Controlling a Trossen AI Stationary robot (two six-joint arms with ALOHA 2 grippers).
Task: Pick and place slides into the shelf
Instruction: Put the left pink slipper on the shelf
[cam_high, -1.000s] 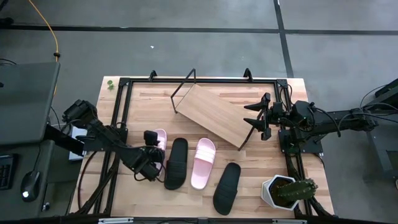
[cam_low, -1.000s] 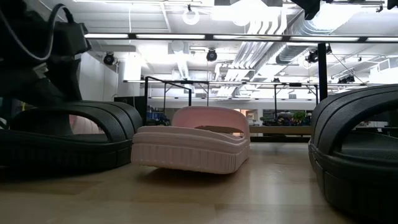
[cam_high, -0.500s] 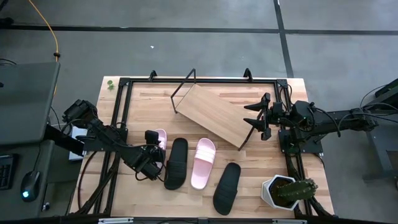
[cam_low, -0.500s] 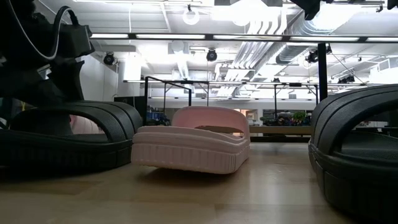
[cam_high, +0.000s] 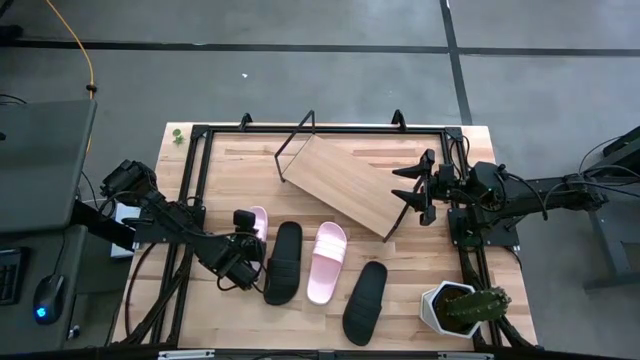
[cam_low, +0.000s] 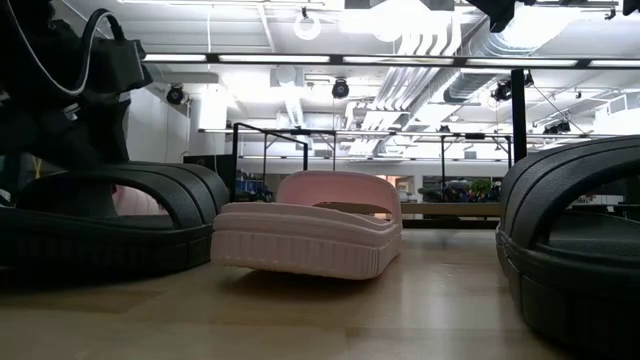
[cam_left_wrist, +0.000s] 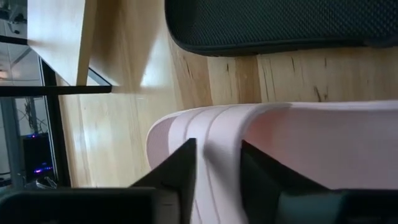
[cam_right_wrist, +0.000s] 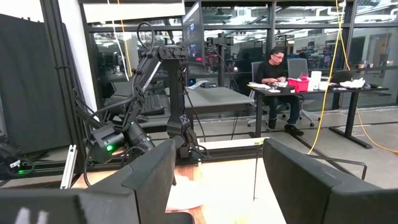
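Left end effector at the worktop's left, fingers straddling the edge of the leftmost pale pink slide sandal, black slide sandal just right of it, second pink slide sandal and second black slide sandal further right, tilted light-wood shelf board far centre, bare, right end effector open beside the shelf's right end.

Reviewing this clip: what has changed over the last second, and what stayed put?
The left gripper has narrowed its fingers around the edge of the leftmost pink slide, which has not visibly moved. Its arm shifted only slightly. The other pink slide, both black slides, the shelf and the open right gripper beside it are unchanged.
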